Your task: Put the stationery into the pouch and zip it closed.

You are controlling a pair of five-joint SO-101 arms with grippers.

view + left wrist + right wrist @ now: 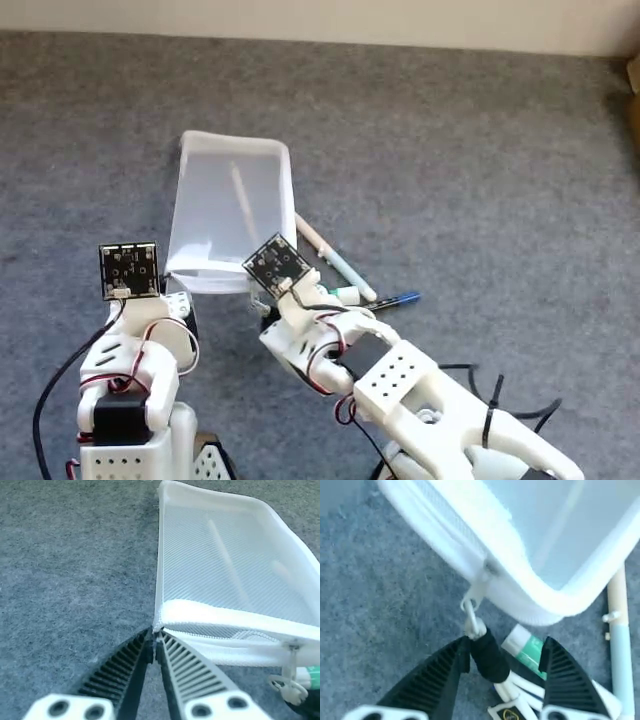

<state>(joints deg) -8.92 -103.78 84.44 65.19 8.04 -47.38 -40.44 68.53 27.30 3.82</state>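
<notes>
**Mesh pouch** (205, 200): translucent white, flat on the grey carpet (480, 150), left of centre, with its mouth open at the near end. Judged light and limp, apt to slide and buckle. Best held by the stiffer zip-tape corners. One pen (241, 200) lies inside.

**Left gripper** (155, 636): clamped on the pouch's near-left corner, anchoring it.

**Right gripper** (506, 645): spread wide at the near-right corner, holding nothing. The zipper pull (472, 612) is just beside one fingertip, and a black-capped item (489, 656) sits between the jaws.

**Zipper pull**: small, dangling, probably slippery. Pinch its ring squarely.

**Loose stationery, right of pouch**: cream-and-pale-blue pen (335, 258), blue pen (398, 299), green-and-white marker (524, 647). Slim, rigid, likely to roll. Grip mid-barrel.
</notes>
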